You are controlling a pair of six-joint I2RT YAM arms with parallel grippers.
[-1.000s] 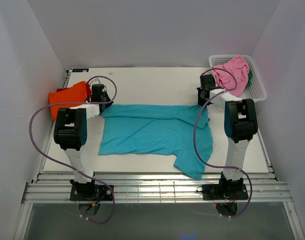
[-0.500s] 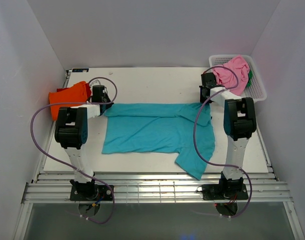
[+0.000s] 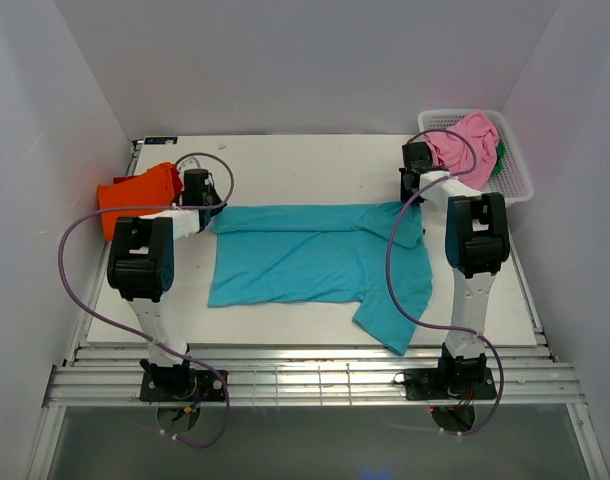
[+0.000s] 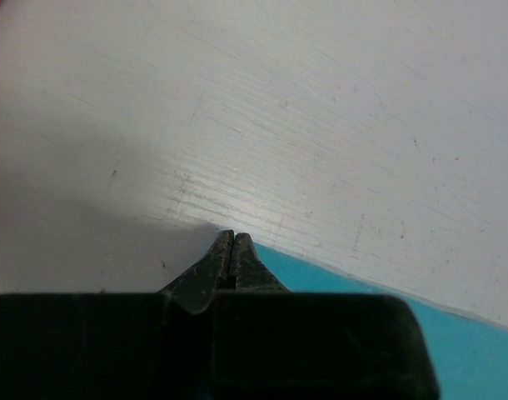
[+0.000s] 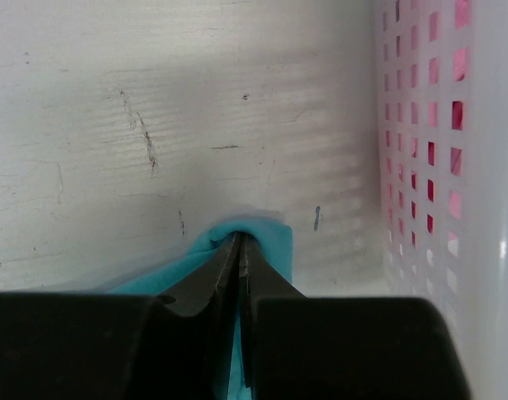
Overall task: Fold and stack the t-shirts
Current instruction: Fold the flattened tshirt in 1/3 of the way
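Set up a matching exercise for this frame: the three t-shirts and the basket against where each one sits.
Things:
1. teal t-shirt
2. orange t-shirt
3. pink t-shirt
4. white basket

Places:
A. at the far right corner of the table
B. heaped inside the white basket
C. bunched at the table's left edge
D. spread across the middle of the table

Pairs: 1-D; 2-C; 3-B; 4-A
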